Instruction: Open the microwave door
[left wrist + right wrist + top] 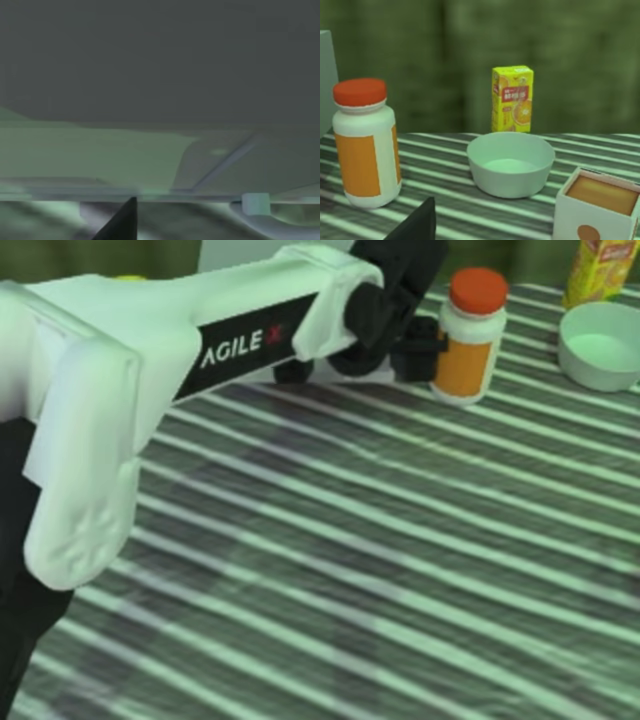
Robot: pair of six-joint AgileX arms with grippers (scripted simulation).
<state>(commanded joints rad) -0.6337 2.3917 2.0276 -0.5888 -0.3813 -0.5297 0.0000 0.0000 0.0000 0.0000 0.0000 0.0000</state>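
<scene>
The microwave (236, 252) shows only as a pale grey slab at the table's far edge, behind my left arm. My left gripper (398, 332) reaches to the back of the table, just right of that slab and touching distance from the orange-capped bottle. In the left wrist view the microwave door (160, 60) is very close: its dark grey window fills the upper half, with a pale frame (90, 155) below it and a small pale block (256, 203) on a thin rail. My right gripper (419, 224) is out of the top view, low over the table, facing the white bowl.
A white bottle (468, 335) with an orange cap and label stands at the back, right of centre. Further right are a white bowl (600, 345) and a yellow juice carton (600, 268). A white open-topped box (600, 207) sits near the right gripper.
</scene>
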